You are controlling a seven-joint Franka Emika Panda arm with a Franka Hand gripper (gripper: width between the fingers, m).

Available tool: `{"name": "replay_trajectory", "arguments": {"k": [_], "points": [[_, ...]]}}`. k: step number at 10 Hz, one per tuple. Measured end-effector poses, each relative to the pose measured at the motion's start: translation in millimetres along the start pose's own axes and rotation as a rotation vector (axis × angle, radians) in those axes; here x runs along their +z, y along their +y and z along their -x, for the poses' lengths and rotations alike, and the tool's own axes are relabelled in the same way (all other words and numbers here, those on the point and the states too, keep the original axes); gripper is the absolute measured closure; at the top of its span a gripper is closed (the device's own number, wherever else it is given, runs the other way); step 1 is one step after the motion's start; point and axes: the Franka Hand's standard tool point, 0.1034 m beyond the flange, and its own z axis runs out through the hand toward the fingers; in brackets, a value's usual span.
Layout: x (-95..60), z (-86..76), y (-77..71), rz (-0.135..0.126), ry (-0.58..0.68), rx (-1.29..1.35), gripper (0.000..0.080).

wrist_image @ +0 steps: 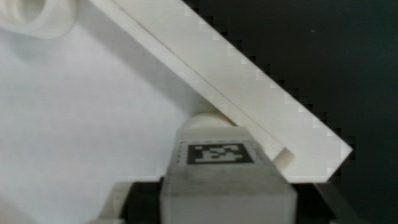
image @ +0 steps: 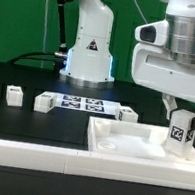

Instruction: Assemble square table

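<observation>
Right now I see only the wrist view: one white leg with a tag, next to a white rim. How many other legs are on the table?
Observer: Three. The first leg and second leg are at the exterior view's left, and the third leg is nearer the middle.
Operator: What lies between them?
Observer: The marker board lies flat between the second leg and third leg.
Operator: Where is the tabletop?
Observer: The tabletop lies at the exterior view's right, nearer the camera than the loose legs.
</observation>
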Motion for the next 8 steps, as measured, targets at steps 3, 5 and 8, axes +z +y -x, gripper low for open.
{"name": "replay_trajectory", "arguments": {"k": [3, 5, 8], "points": [[0.1, 0.3, -0.1, 0.0, 0.0, -0.051, 0.019], [-0.7, 0.3, 0.8, 0.028, 0.016, -0.244, 0.0158], [-1.2, 1.2, -2.3, 0.033, 0.03, -0.553, 0.0151]]}}
